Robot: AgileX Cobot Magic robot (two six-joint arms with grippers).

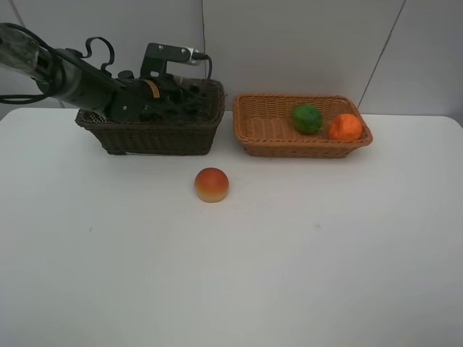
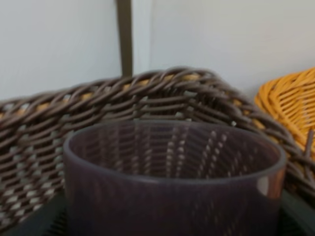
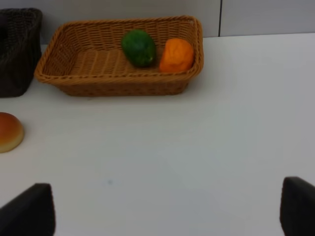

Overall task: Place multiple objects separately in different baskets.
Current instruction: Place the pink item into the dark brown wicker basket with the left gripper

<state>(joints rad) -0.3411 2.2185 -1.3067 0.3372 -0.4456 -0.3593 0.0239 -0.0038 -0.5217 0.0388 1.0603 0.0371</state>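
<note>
Left arm [image 1: 87, 83] slants down into dark brown basket [image 1: 152, 134]; its gripper is most likely holding the translucent cup. Translucent cup [image 2: 172, 182] is inside, w/ wrist cam close. Right gripper [image 3: 165, 209] spread wide, empty. Bread bun on table in front of dark basket; green fruit [image 1: 307, 118] & orange [image 1: 346, 127] in light basket [image 1: 260, 141] beside it.

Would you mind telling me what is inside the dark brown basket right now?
The left gripper reaches into the dark brown basket, and the translucent cup shows against its wall. The arm hides the rest of the interior.
</note>
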